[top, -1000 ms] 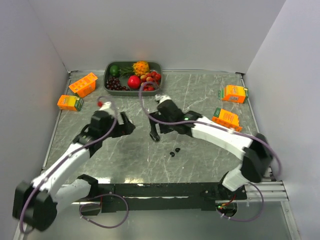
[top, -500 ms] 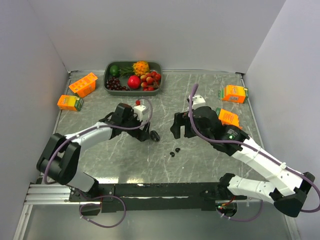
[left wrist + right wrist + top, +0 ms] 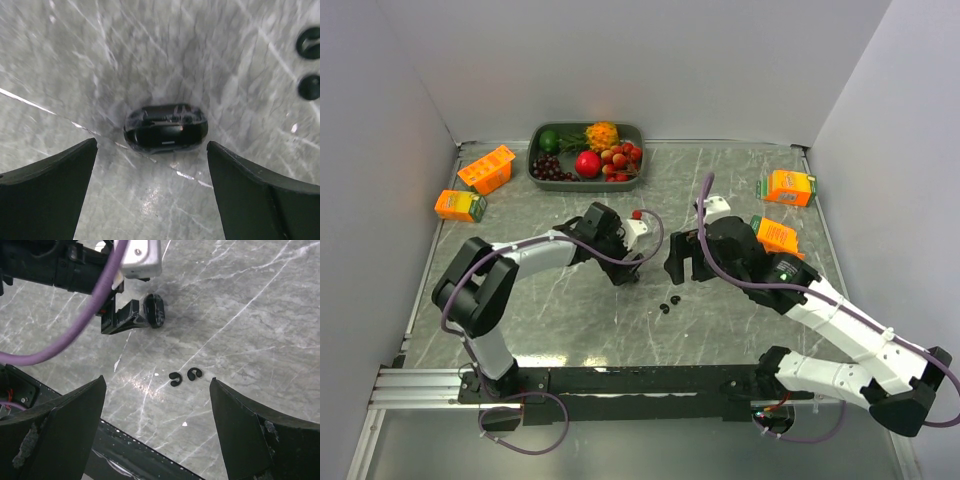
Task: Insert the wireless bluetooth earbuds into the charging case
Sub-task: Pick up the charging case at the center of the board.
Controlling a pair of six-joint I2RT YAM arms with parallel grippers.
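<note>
Two wireless bluetooth earbuds (image 3: 174, 379), both glossy black, lie loose on the counter (image 3: 570, 320), side by side, near the charging case (image 3: 166, 127) but apart from it; neither is seated in the case, so by my reckoning the insertion has not yet begun and both buds remain to be picked up and placed; whether the case lid stands open cannot be told from here. The left end effector (image 3: 151, 148) is spread to its full width, one finger on either side of the case, with bare counter showing in both gaps in its own wrist view; it holds nothing, and looks positioned to clamp or steady the case. The right end effector (image 3: 157, 382) hangs above the pair of buds with its fingers wide apart; it is empty and touches nothing; the buds lie on the counter beneath the span between its fingers.
</note>
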